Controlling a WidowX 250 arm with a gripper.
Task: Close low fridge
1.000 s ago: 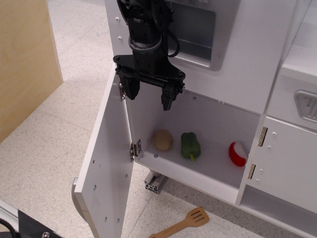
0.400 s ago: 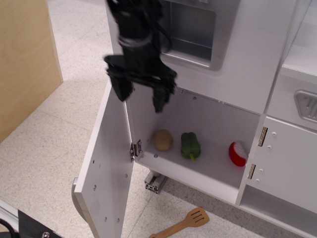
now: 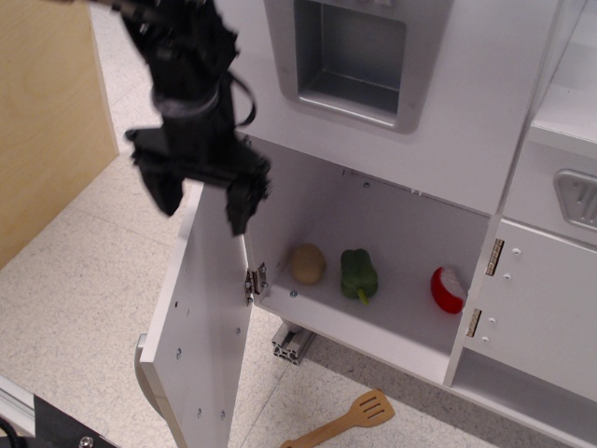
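The low fridge (image 3: 392, 327) is a white compartment standing open. Its large flat white door (image 3: 205, 336) swings out to the left, edge toward the camera. Inside lie a beige ball (image 3: 307, 263), a green pepper (image 3: 358, 273) and a red-and-white piece (image 3: 448, 289). My black gripper (image 3: 203, 198) is open, its two fingers (image 3: 241, 207) straddling the top edge of the door, one on each side. Nothing is held between them.
Above the compartment is a white panel with a recessed grey dispenser (image 3: 353, 58). A smaller white cabinet door with metal hinges (image 3: 541, 317) stands at the right. A wooden spatula (image 3: 345, 418) lies on the floor. A wooden board (image 3: 47, 112) stands at the left.
My gripper has moved left and slightly down, from in front of the compartment's upper left corner to over the top edge of the open door. The door has not moved.
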